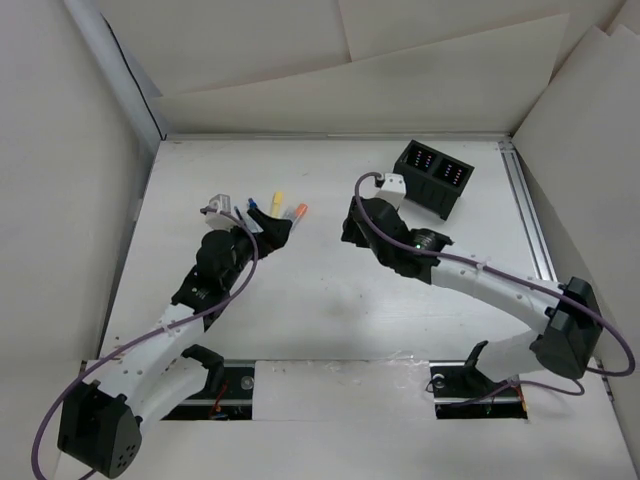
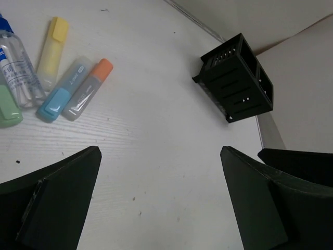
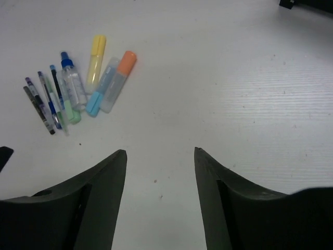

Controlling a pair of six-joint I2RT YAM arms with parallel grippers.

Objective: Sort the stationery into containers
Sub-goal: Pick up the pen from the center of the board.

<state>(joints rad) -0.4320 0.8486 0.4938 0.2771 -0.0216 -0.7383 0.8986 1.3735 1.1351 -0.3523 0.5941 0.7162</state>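
Note:
The stationery lies in a cluster on the white table. It holds a yellow highlighter [image 3: 95, 62], an orange-capped marker [image 3: 119, 78], a blue-capped marker [image 3: 101, 88], a small clear bottle [image 3: 72, 83] and several thin pens [image 3: 44, 101]. In the top view the yellow [image 1: 280, 199] and orange [image 1: 300, 211] caps show just beyond my left gripper [image 1: 274, 232]. The black two-compartment box [image 1: 432, 175] stands at the far right and also shows in the left wrist view [image 2: 237, 78]. My left gripper [image 2: 160, 153] is open and empty. My right gripper [image 3: 160, 152] is open and empty above bare table, near the box.
White walls enclose the table [image 1: 300, 310] on the left, back and right. A metal rail [image 1: 530, 220] runs along the right edge. Part of the right arm [image 2: 299, 164] shows at the right of the left wrist view.

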